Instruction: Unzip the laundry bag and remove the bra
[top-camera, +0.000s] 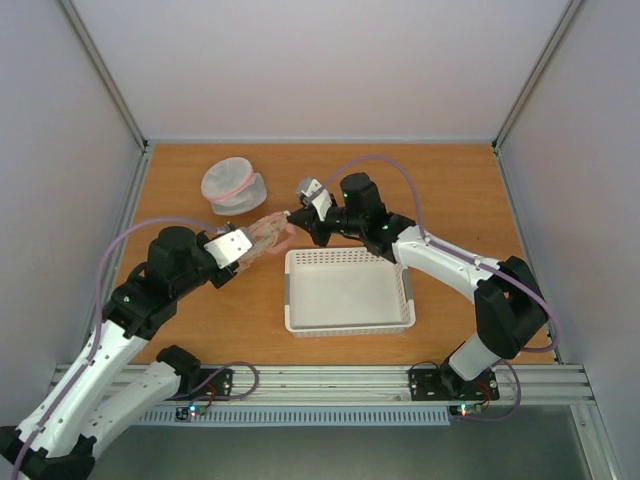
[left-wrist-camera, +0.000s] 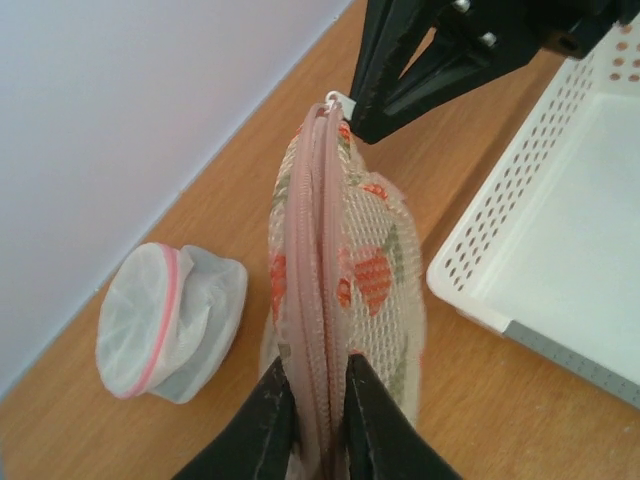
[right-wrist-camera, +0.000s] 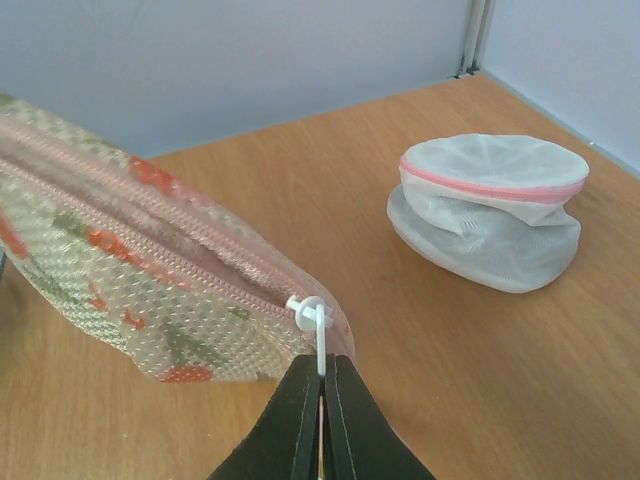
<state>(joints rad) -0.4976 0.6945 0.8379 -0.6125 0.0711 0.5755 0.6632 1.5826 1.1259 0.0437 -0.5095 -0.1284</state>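
Left jaws clamp the zipped cream laundry bag (left-wrist-camera: 345, 265); right jaws pinch its white zipper pull (right-wrist-camera: 312, 315).

- Left arm (top-camera: 120, 320): white shells, black joints, lilac cable (top-camera: 165, 220) arching behind the left claw (left-wrist-camera: 318, 362).
- Right arm (top-camera: 450, 262): identical finish; green light (top-camera: 345, 182) behind the right claw (right-wrist-camera: 322, 362).
- Fingers (left-wrist-camera: 262, 425): matte black, tapered toward the tips.

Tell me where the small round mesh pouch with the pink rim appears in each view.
Top external: mesh pouch upper left of centre, above-left of the laundry bag.
Left wrist: mesh pouch at lower left, left of the laundry bag.
Right wrist: mesh pouch right of centre, right of the laundry bag.
Shared landmark: the laundry bag.
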